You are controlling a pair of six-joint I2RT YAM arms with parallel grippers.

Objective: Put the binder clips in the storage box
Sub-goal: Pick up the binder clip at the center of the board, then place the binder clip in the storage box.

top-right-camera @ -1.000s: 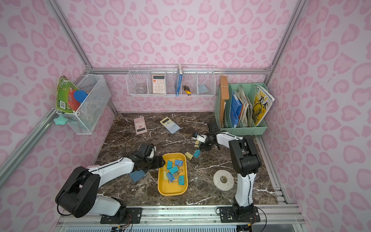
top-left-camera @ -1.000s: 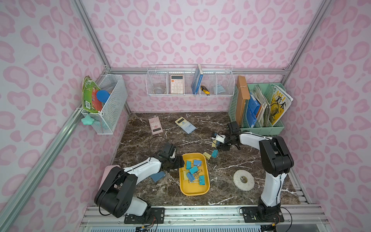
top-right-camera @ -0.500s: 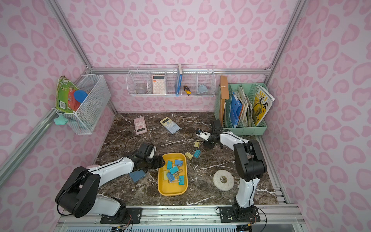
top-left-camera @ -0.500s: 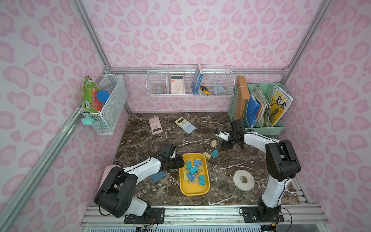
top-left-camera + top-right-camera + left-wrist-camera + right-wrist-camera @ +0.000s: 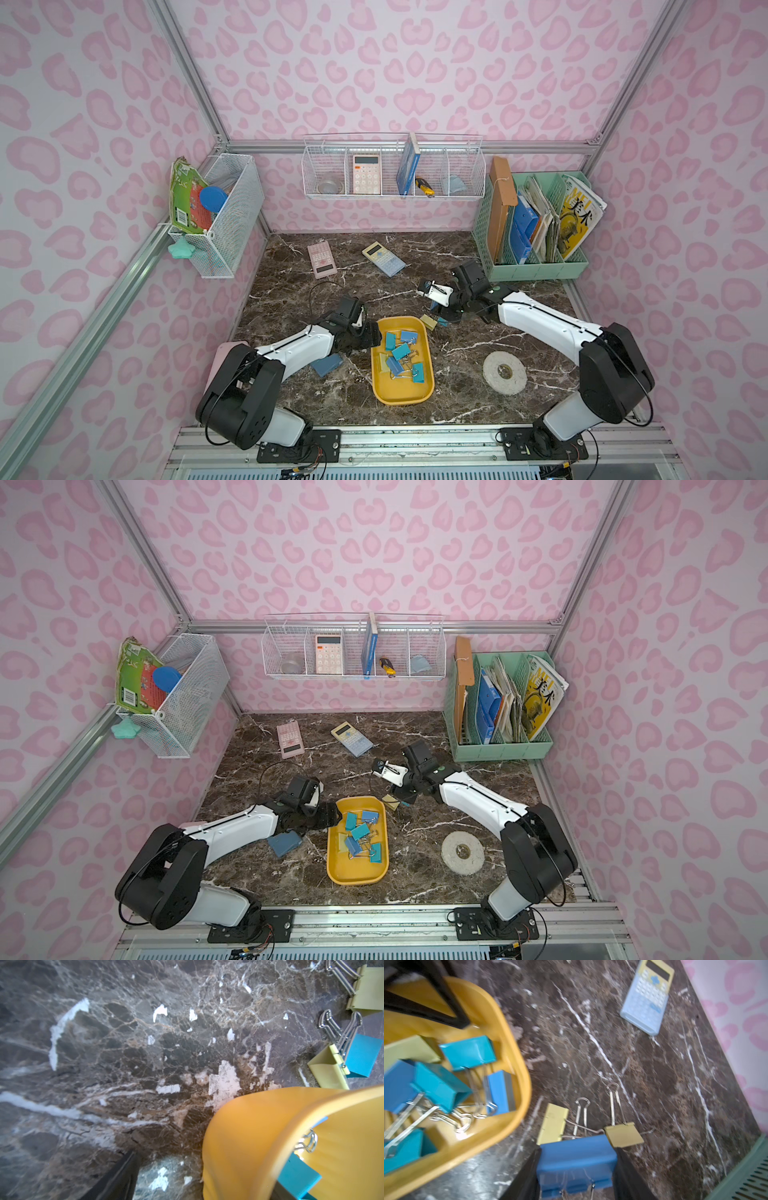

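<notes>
since your right gripper (image 5: 576, 1154) is part shut w/ a blue clip (image 5: 577, 1167) pinched between its jaws, you've got a hold. the jaws press on the two ends of the folded body, and the wire loops point back at the wrist cam. can't tell if it's up off the marble table (image 5: 643, 1068) yet. it sits just beside the far right corner of the storage box (image 5: 399, 401), not over it.

i think the clip is light and stiff, but its painted sides are smooth, so it could slip or twist if you swing fast. go slow. the loops flop, so don't grab those; take the body.

just past it lie a pale yellow clip (image 5: 552, 1124), a darker yellow clip (image 5: 624, 1134) and a teal clip (image 5: 363, 1057), close together. those are left to do, i reckon. a pile of clips (image 5: 401, 353) is in the box.

your left gripper (image 5: 369, 333) is wide open and holds nothing. one finger (image 5: 116, 1178) is outside the box's far left corner; the other looks to reach inside. prob there to stop the box sliding.
</notes>
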